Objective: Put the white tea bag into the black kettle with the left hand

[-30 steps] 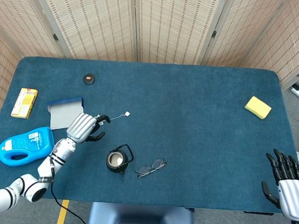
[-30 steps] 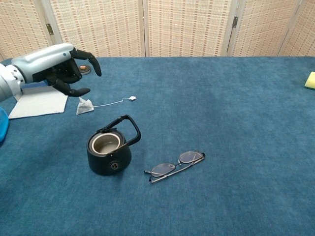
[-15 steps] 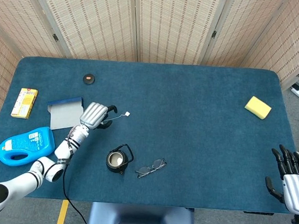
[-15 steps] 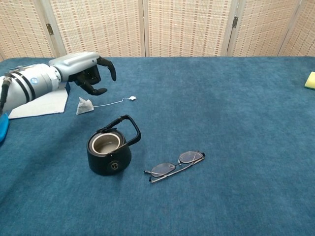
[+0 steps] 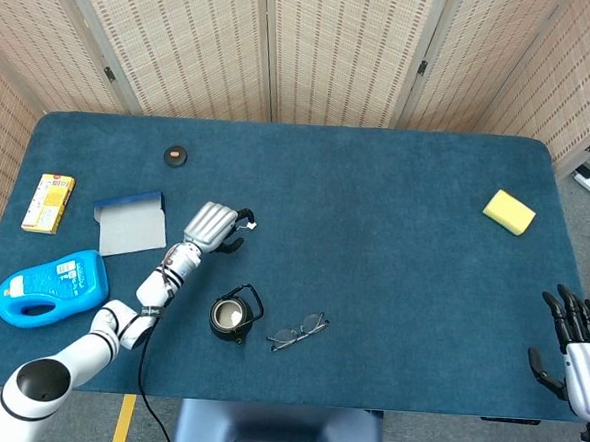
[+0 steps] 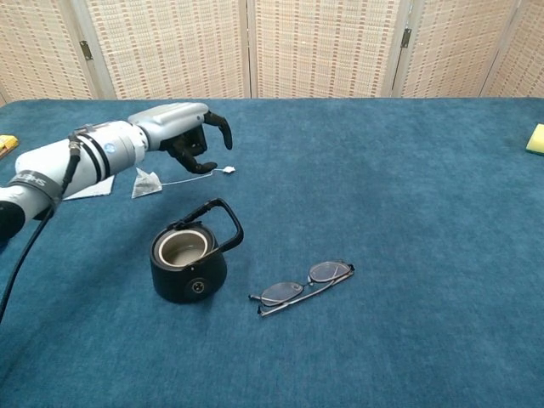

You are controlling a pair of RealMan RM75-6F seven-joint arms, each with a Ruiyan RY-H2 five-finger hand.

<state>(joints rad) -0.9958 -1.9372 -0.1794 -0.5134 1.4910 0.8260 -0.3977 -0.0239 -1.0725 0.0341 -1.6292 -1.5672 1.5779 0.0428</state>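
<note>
Tea bag (image 6: 146, 183) lies on the table (image 6: 408, 170), beyond the kettle (image 6: 188, 262).
Left hand (image 6: 189, 133) hovers over the bag's string near its tag (image 6: 228, 170), fingers curled but apart, grasping nothing. Right hand (image 5: 580, 351) sits at the table's right edge, fingers spread, empty. Glasses (image 6: 304, 284) lie beside the kettle.

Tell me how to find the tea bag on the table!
Start at the black kettle near the front of the blue table. Look just behind it, toward the left hand. The tea bag is the tiny white pyramid lying there, the only thing with a thin string ending in a small tag.
</note>
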